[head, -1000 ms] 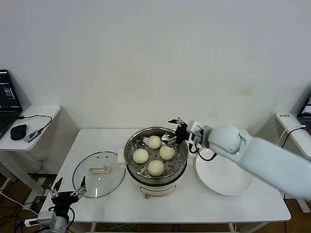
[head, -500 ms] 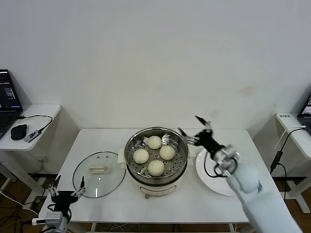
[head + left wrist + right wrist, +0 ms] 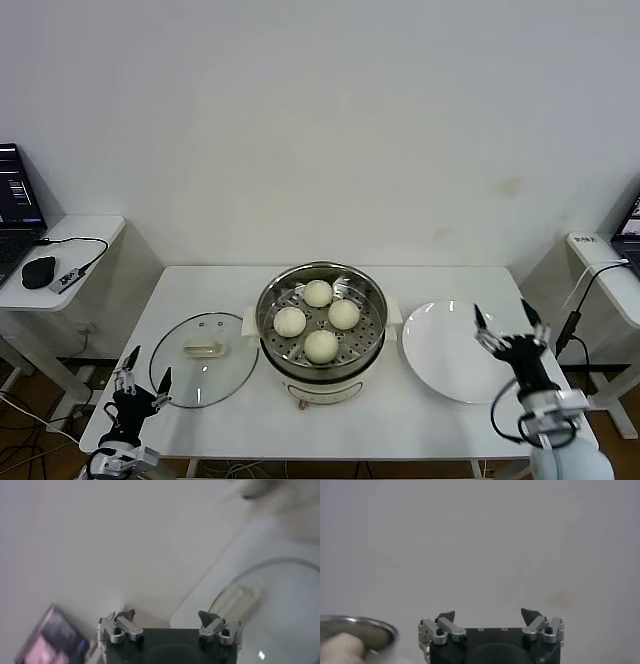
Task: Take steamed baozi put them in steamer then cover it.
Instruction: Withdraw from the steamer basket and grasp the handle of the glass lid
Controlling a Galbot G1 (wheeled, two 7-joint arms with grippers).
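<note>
Four baozi (image 3: 319,319) sit in steamer (image 3: 322,362). Cover (image 3: 203,346) lies beside it: glass, likely heavy, slippery, fragile; best taken by its centre handle. Left gripper (image 3: 140,378) and right gripper (image 3: 507,325) spread, empty.

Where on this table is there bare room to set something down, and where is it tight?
Bare tabletop: the far left corner behind the cover, the far right corner behind the white plate, and the front strip before the steamer. Tight: cover, steamer and plate sit nearly edge to edge across the middle. The left claw and right claw flank the row, both open and empty.
</note>
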